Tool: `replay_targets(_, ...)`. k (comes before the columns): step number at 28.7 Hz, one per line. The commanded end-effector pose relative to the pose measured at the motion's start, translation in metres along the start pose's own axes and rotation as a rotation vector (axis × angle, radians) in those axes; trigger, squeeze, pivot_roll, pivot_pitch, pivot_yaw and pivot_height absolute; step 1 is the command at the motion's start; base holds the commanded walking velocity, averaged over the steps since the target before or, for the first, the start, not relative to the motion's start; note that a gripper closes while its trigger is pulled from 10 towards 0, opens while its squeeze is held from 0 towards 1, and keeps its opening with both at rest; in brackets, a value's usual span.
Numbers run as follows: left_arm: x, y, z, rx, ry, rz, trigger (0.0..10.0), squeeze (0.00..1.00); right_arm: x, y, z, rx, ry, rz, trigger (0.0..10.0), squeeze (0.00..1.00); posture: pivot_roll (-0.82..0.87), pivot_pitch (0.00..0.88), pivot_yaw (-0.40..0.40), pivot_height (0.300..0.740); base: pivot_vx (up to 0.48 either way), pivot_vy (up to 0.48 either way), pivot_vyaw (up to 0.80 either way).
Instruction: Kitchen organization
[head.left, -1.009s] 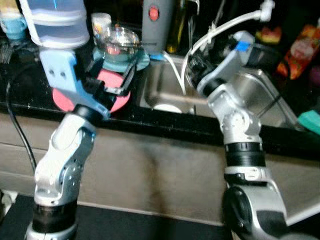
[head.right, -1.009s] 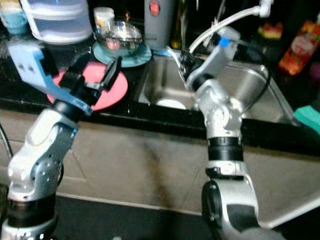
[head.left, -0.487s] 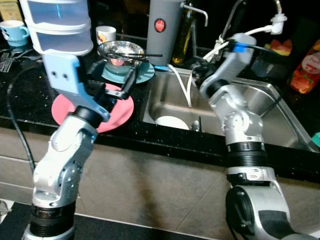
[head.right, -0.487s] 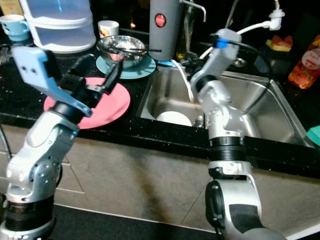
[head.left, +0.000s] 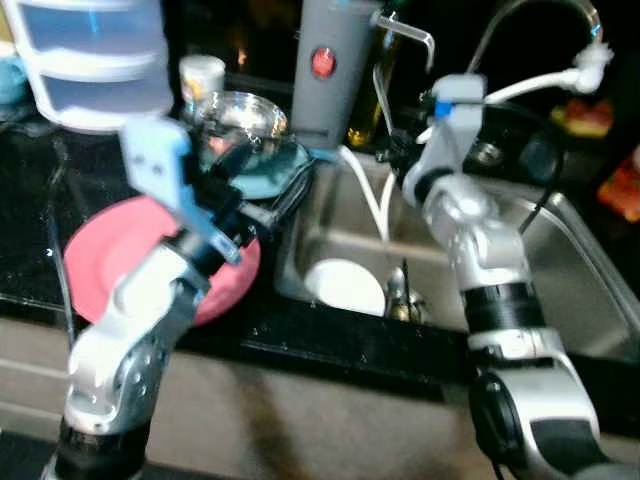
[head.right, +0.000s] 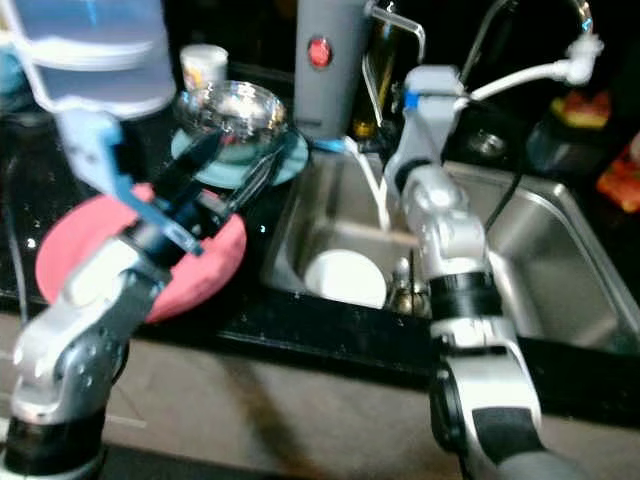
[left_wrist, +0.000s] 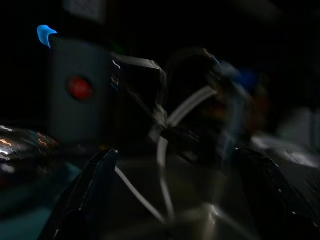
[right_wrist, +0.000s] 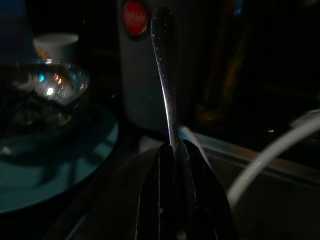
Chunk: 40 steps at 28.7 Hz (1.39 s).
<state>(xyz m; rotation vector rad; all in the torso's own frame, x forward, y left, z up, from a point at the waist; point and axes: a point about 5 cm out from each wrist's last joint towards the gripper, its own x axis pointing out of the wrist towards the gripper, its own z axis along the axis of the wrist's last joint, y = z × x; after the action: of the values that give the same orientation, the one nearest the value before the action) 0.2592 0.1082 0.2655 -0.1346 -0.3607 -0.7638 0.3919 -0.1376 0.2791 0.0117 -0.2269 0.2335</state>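
Pinching a slim shiny metal utensil handle (right_wrist: 165, 75), right gripper (right_wrist: 177, 150) is clenched; left gripper (head.left: 262, 183) spread wide over the round pink plate (head.left: 95, 255).

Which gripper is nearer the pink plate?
Left. The left gripper hangs well above the pink plate, fingers open. The right gripper, shut on a utensil, is over by the sink.

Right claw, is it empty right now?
No, the right claw has its fingers shut on a thin metal utensil handle.
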Motion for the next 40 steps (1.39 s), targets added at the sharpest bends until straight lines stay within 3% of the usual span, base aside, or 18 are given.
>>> replay_targets(1, -0.006, -0.022, -0.005, -0.010, 0.059, -0.178, 10.0, 0.00, 0.000, -0.011, 0.001, -0.037, 0.022, -0.009, 10.0, 0.00, 0.16, 0.000, -0.114, 0.740, 0.000, 0.000, 0.00)
replay_targets(4, -0.016, -0.029, -0.007, -0.021, 0.117, -0.265, 10.0, 0.00, 0.000, -0.017, 0.005, -0.110, 0.041, 0.043, 10.0, 0.00, 0.16, 0.000, -0.113, 0.740, 0.000, 0.000, 0.00)
replay_targets(7, -0.020, -0.029, -0.007, -0.016, 0.138, -0.277, 10.0, 0.00, 0.000, -0.021, 0.006, -0.156, 0.066, 0.077, 10.0, 0.00, 0.16, 0.000, -0.114, 0.740, 0.000, 0.000, 0.00)
replay_targets(9, -0.024, -0.028, -0.007, -0.014, 0.160, -0.285, 10.0, 0.00, 0.000, -0.027, 0.006, -0.247, 0.104, 0.086, 10.0, 0.00, 0.16, 0.000, -0.114, 0.740, 0.000, 0.000, 0.00)
replay_targets(11, -0.029, -0.024, -0.009, 0.010, 0.198, -0.273, 10.0, 0.00, -0.003, -0.036, -0.004, -0.408, 0.225, 0.104, 10.0, 0.00, 0.16, 0.000, -0.117, 0.740, 0.000, 0.000, 0.00)
replay_targets(14, -0.031, -0.020, -0.009, 0.024, 0.204, -0.250, 10.0, 0.00, -0.011, -0.044, -0.023, -0.576, 0.393, 0.150, 10.0, 0.00, 0.16, 0.000, -0.118, 0.740, 0.000, 0.000, 0.00)
replay_targets(15, -0.031, -0.020, -0.009, 0.024, 0.204, -0.250, 10.0, 0.00, -0.011, -0.044, -0.023, -0.576, 0.393, 0.150, 10.0, 0.00, 0.16, 0.000, -0.118, 0.740, 0.000, 0.000, 0.00)
replay_targets(18, -0.033, -0.018, -0.008, 0.033, 0.202, -0.236, 10.0, 0.00, -0.022, -0.050, -0.044, -0.680, 0.552, 0.218, 10.0, 0.00, 0.16, 0.000, -0.119, 0.740, 0.000, 0.000, 0.00)
replay_targets(28, -0.030, -0.005, 0.000, 0.077, 0.173, -0.148, 10.0, 0.00, -0.034, -0.056, -0.069, -0.754, 0.721, 0.231, 10.0, 0.00, 0.16, 0.000, -0.117, 0.740, 0.000, 0.000, 0.00)
replay_targets(35, -0.030, -0.003, 0.001, 0.085, 0.167, -0.128, 10.0, 0.00, -0.046, -0.047, -0.094, -0.801, 0.846, 0.305, 10.0, 0.00, 0.16, 0.000, -0.117, 0.740, 0.000, 0.000, 0.00)
replay_targets(38, -0.030, -0.003, 0.002, 0.086, 0.166, -0.127, 10.0, 0.00, -0.047, -0.043, -0.097, -0.786, 0.847, 0.313, 10.0, 0.00, 0.17, 0.000, -0.117, 0.740, 0.000, 0.000, 0.00)
replay_targets(39, -0.030, -0.003, 0.002, 0.086, 0.166, -0.125, 10.0, 0.00, -0.046, -0.042, -0.097, -0.773, 0.840, 0.311, 10.0, 0.87, 0.17, 0.000, -0.117, 0.740, 0.000, 0.000, 0.00)
replay_targets(40, -0.030, -0.003, 0.002, 0.086, 0.165, -0.123, 10.0, 0.00, -0.044, -0.041, -0.094, -0.743, 0.819, 0.299, 10.0, 1.00, 0.17, 0.000, -0.118, 0.740, 0.000, 0.000, 0.00)
